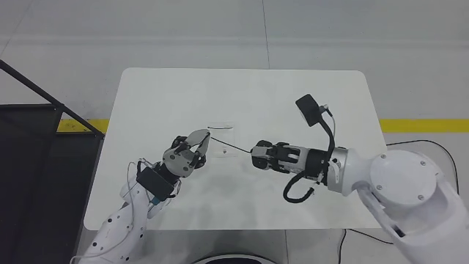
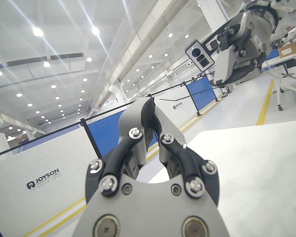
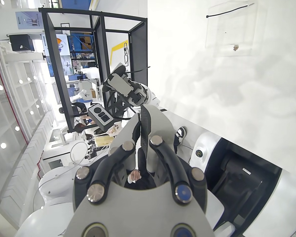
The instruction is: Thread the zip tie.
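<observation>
Black and thin, the zip tie [image 1: 231, 145] hangs high above the white surface [image 1: 308, 103], running in a nearly straight line between the two grippers. At one end the left gripper [image 1: 205, 139] has its fingers pinched on the strip. At the other end the right gripper [image 1: 253, 154] has its fingers pressed together; whether they grip the tie I cannot tell. Near them a clear box stands on the surface, with a second black tie [image 3: 227, 12] across it.
</observation>
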